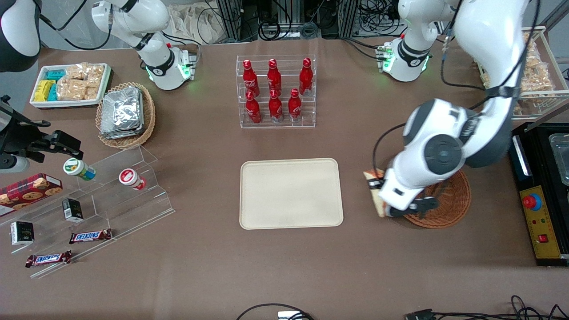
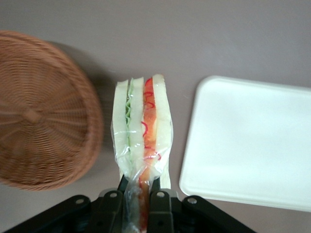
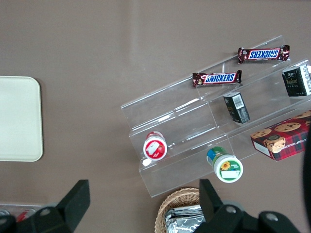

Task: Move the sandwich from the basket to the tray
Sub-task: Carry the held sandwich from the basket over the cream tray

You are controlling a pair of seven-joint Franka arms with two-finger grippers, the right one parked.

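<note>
The large flat cream-beige rectangular tray (image 1: pixel 291 193) lies bare at the table's middle, and nothing stands between it and me. My gripper (image 2: pixel 141 190) hangs over the strip of brown table between that tray and the round reddish-brown woven wicker basket (image 1: pixel 449 202), its two fingers clamped on the plastic-wrapped triangular sandwich (image 2: pixel 142 131) of pale white bread with green and orange-red filling. The sandwich is out of the basket and held in the air, clear of the wicker rim. Its long axis runs straight out from my jaws, roughly parallel to the tray's near edge, and the layers stand on edge. I judge the coming move to be a plain sideways carry toward the parked arm's end until the wedge is over the tray's low rim (image 2: pixel 187 160), then a descent and release.
</note>
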